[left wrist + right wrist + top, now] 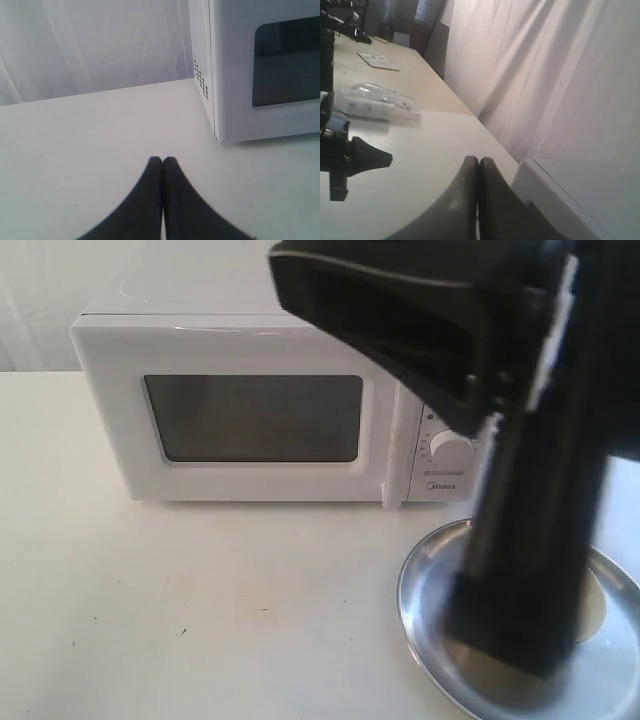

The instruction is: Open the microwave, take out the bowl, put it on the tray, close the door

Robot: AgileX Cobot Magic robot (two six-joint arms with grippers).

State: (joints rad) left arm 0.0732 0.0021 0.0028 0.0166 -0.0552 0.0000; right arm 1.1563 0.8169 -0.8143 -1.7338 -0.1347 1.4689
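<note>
The white microwave (250, 340) stands at the back of the table with its door (120, 420) closed against the body; nothing shows through the dark window. The silver tray (425, 585) lies at the front right, half hidden by my black right arm (530, 540). A pale rounded patch (596, 608) shows on the tray behind the arm; I cannot tell whether it is the bowl. My left gripper (162, 160) is shut and empty over bare table, left of the microwave's (235, 115) front corner. My right gripper (478, 160) is shut and empty beside the microwave's top edge (555, 195).
The door's vertical bar handle (393, 455) and a round knob (450, 447) sit on the microwave's right side. A white curtain (100, 45) hangs behind. A further table in the right wrist view holds a clear plastic pack (380, 102), a flat board (377, 61) and black hardware (350, 160).
</note>
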